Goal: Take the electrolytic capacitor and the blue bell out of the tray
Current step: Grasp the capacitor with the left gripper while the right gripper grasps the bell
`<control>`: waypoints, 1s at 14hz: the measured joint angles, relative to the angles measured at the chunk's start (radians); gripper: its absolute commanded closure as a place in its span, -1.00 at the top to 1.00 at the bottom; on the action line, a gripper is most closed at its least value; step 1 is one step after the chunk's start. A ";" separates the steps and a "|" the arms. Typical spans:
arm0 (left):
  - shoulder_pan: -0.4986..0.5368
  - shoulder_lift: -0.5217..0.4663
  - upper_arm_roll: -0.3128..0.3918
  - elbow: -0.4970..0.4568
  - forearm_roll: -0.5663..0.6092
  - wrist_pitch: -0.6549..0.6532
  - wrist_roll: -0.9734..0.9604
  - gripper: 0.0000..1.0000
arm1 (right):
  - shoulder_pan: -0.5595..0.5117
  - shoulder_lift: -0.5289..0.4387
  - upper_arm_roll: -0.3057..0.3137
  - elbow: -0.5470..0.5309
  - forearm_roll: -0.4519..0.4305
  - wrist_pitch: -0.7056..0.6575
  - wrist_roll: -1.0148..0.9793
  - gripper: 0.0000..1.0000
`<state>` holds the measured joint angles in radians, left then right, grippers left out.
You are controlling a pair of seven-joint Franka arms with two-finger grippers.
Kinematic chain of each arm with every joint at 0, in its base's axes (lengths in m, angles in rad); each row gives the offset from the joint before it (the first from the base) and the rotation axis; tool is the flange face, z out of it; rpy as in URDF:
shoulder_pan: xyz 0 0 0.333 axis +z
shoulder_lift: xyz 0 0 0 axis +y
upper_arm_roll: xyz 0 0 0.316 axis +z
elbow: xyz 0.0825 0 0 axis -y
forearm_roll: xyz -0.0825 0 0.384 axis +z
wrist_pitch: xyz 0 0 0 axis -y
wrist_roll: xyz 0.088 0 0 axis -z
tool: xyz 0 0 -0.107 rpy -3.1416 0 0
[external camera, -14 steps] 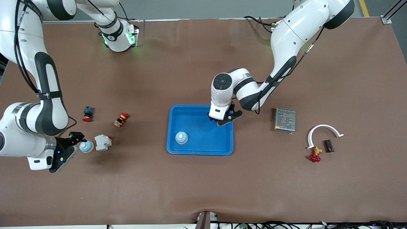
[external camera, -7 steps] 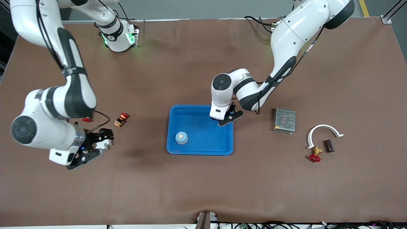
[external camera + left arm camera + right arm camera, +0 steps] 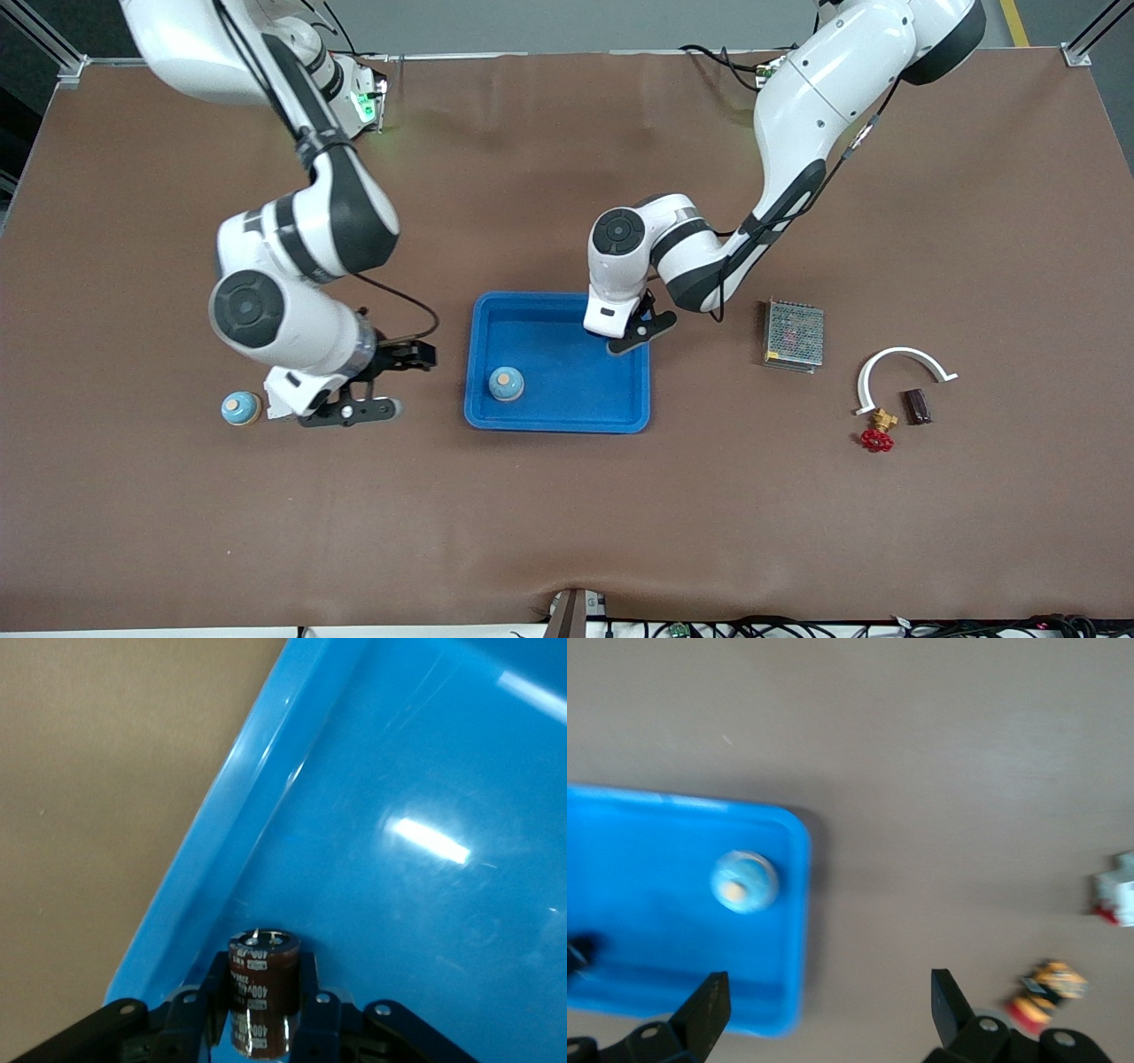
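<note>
The brown table (image 3: 567, 514) carries a blue tray (image 3: 558, 416) at its middle. The left arm (image 3: 797, 115) reaches down from its base to the tray's corner nearest that base, and its bulk hides most of the left gripper (image 3: 640, 330) in the front view; only the black fingertips show there. The right arm (image 3: 292, 239) hangs over the table between the tray and the right arm's end, covering a white part whose edge (image 3: 273, 403) peeks out under it.

In the left wrist view the left gripper (image 3: 266, 1023) is clamped on a dark brown capacitor (image 3: 263, 988), its fingers (image 3: 312, 1014) pressed to both sides. The capacitor's long axis runs along the fingers, its silver top facing up toward the camera beside the tray wall (image 3: 239, 806); its lower end is cut off by the frame edge.

The right gripper (image 3: 390, 381) holds nothing, its 2 fingers (image 3: 704, 1010) spread wide over bare table.

1 blue bell (image 3: 506, 383) sits in the tray; a 2nd bell (image 3: 240, 408) stands on the table beside the white part
</note>
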<state>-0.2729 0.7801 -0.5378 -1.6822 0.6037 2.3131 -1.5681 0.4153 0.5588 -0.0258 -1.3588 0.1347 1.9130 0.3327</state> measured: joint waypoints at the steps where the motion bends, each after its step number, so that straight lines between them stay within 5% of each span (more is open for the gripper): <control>1: 0.001 0.000 0.000 0.010 0.000 0.000 0.000 -1.00 | 0.022 0.004 0.000 -0.003 0.001 0.052 0.064 1.00; 7: 0.002 0.000 0.001 0.030 0.001 -0.004 0.000 -1.00 | 0.088 0.109 0.000 -0.021 0.001 0.230 0.231 1.00; 14: 0.002 -0.018 -0.003 0.037 0.003 -0.061 0.023 -1.00 | 0.103 0.192 -0.001 -0.023 0.002 0.245 0.238 1.00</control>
<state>-0.2704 0.7622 -0.5412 -1.6448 0.6069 2.2518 -1.5447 0.5186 0.7503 -0.0271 -1.3817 0.1362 2.1576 0.5711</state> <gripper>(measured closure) 0.661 0.000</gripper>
